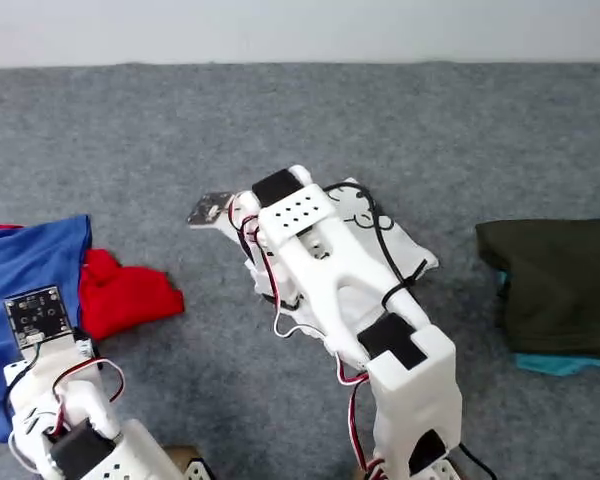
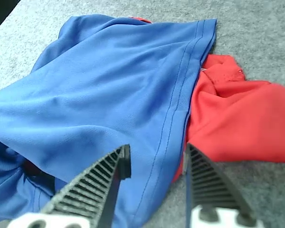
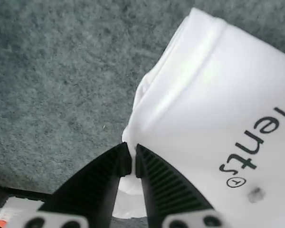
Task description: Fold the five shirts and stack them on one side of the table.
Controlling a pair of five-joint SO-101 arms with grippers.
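A grey, carpet-like surface (image 1: 380, 130) ran up to a pale wall, with a dark shirt (image 1: 560, 280) lying folded on a teal shirt (image 1: 550, 363) at the right edge. In the middle lay the white shirt (image 3: 213, 95), under the right arm. The right gripper (image 3: 133, 159) was clenched on a fold at that shirt's near-left edge, so the rest of the cloth spread from the pincer toward the far side and the stack side. Any fold would likely carry the pinched edge that way. At the left, the left gripper (image 2: 154, 161) hung released above the hem of the blue shirt (image 2: 95, 95), which overlapped the red shirt (image 2: 237, 118). It was well apart from the white one.
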